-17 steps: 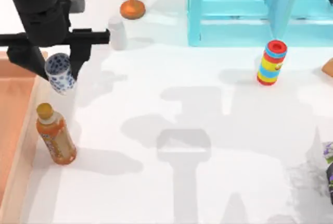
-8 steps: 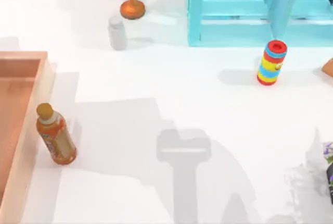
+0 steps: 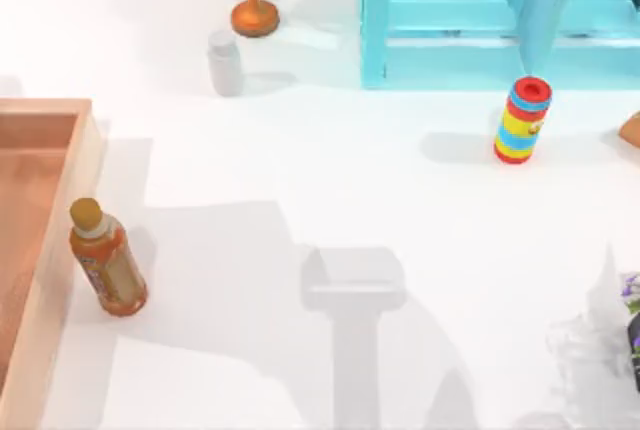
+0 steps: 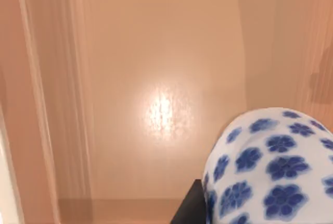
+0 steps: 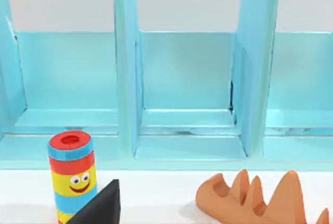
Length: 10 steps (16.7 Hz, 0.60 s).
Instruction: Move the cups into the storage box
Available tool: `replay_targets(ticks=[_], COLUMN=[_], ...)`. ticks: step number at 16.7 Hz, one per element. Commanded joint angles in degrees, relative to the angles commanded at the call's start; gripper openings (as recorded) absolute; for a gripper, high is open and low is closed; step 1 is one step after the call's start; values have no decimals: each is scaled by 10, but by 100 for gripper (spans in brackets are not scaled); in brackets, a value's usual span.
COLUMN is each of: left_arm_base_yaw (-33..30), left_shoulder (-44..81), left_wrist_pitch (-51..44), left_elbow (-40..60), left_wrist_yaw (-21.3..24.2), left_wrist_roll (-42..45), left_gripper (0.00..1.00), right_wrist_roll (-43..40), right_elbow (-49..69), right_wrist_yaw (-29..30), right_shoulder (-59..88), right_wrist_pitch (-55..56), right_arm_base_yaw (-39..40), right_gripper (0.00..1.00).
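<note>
Presently logged from my station: small glossy white cup with blue floral pattern [image 4: 270, 177], rounded, pinched in my left gripper, one dark finger [image 4: 190, 208] against its side, above the smooth reddish-brown floor of the light-brown wooden storage box [image 4: 161, 78]. Box wall [image 3: 60, 250] at table's left; orange plastic bottle [image 3: 107, 260] beside it. Right gripper: one black fingertip [image 5: 99, 206] visible, spread undetermined, before the striped smiling cylinder [image 5: 72, 174].

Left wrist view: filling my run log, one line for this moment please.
left gripper: holding white blue-flowered cup | position: over light-brown wooden storage box
</note>
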Motion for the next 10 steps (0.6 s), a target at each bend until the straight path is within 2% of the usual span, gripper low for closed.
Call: replay_targets(ticks=[3, 10], left_arm_base_yaw=[0, 6], left_shoulder=[-1, 2], left_wrist_pitch=[24, 145], left_elbow=[-24, -143], left_wrist_yaw=[1, 1], left_wrist_roll=[1, 3], left_gripper=[0, 0], right_wrist_roll=[0, 0], right_elbow=[0, 0], right_wrist_yaw=[0, 0], right_shoulder=[0, 0], right_wrist_pitch=[0, 0], right_arm_base_yaw=[0, 0], right_gripper=[100, 100])
